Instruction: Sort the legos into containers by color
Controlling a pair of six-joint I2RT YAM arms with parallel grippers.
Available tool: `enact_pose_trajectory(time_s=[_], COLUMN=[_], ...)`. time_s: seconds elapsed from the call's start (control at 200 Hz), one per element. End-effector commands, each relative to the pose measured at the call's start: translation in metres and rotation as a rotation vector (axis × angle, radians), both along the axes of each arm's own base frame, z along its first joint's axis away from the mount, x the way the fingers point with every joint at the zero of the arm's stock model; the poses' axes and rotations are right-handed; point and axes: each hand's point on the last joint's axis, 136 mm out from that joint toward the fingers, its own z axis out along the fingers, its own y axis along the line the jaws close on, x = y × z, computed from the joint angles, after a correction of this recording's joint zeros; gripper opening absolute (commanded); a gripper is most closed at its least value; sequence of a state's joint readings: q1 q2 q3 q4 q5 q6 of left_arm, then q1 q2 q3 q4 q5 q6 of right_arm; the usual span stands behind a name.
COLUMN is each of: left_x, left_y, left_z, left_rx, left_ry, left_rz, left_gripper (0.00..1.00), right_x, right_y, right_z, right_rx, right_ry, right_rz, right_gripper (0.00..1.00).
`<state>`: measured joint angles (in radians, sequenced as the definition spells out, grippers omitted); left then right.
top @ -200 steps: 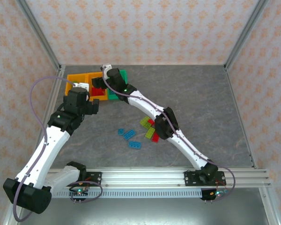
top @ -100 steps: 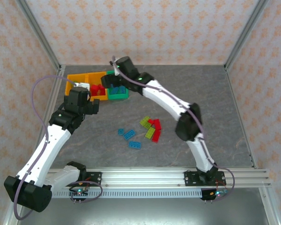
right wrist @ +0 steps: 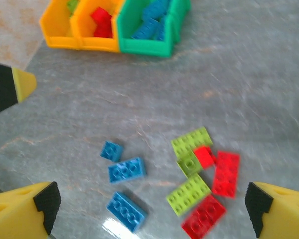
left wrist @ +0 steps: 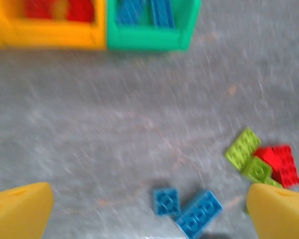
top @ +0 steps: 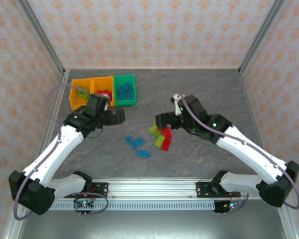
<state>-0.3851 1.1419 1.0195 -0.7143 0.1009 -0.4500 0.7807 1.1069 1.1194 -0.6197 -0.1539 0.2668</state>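
Overhead, nine bricks lie loose at centre frame on the grey worktop, nearest the arm bases. Three blue bricks sit to the left. Just right of them, three lime green bricks and three red bricks form a tight cluster, several touching.

Left jaws: released and holding nothing. The yellow fingertips stand wide apart at the lower corners of the blurred left wrist view. Overhead, they hang between the blue bricks and the bins.

Right jaws: released and holding nothing, fingertips wide apart. Overhead, they sit at the upper edge of the green and red cluster.

Farthest, at upper left, three joined bins stand in a row:
- The left orange bin holds green bricks.
- The middle orange bin holds red bricks.
- The green bin holds blue bricks.
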Motion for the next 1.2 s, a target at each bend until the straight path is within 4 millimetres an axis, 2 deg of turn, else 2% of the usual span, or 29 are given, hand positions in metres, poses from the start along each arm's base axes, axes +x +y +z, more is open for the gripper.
enact_pose_trajectory(time_s=[0.0,0.105,0.225,0.335,0.44,0.591,0.771,0.936,1.026,1.106,1.196], left_x=[-0.016,-0.014,-0.009,-0.007,-0.006,-0.008,-0.016,-0.023,-0.025,-0.023,-0.011], left_y=[-0.025,-0.030,-0.035,-0.046,-0.048,-0.050,-0.051,-0.051,-0.049,-0.050,-0.049], left_z=[-0.040,-0.076,-0.102,-0.118,-0.134,-0.153,-0.173,-0.182,-0.182,-0.173,-0.145], left_rx=[-0.074,-0.050,-0.020,-0.018,0.013,0.033,0.045,0.064,0.068,0.050,0.040], left_ry=[0.139,0.209,0.263,0.293,0.329,0.369,0.431,0.465,0.465,0.433,0.341], left_rz=[0.067,0.115,0.111,0.068,0.051,0.040,0.022,0.004,0.002,0.005,0.014], left_gripper=[1.00,0.95,0.89,0.87,0.83,0.71,0.59,0.49,0.39,0.33,0.30], right_x=[-0.003,-0.007,-0.007,-0.003,0.001,0.002,0.001,0.001,0.001,-0.001,-0.006], right_y=[-0.022,-0.024,-0.021,-0.020,-0.017,-0.009,-0.011,-0.012,-0.012,-0.010,-0.001], right_z=[-0.011,-0.028,-0.035,-0.043,-0.049,-0.054,-0.055,-0.055,-0.055,-0.054,-0.051], right_rx=[0.063,0.051,0.008,-0.042,-0.067,-0.065,-0.070,-0.072,-0.068,-0.058,-0.022], right_ry=[0.028,0.068,0.105,0.115,0.126,0.153,0.163,0.165,0.170,0.178,0.196], right_rz=[-0.154,-0.168,-0.156,-0.148,-0.147,-0.131,-0.137,-0.146,-0.145,-0.137,-0.095], right_gripper=[0.97,0.98,0.98,0.98,0.98,0.98,0.98,0.98,0.98,0.98,0.98])
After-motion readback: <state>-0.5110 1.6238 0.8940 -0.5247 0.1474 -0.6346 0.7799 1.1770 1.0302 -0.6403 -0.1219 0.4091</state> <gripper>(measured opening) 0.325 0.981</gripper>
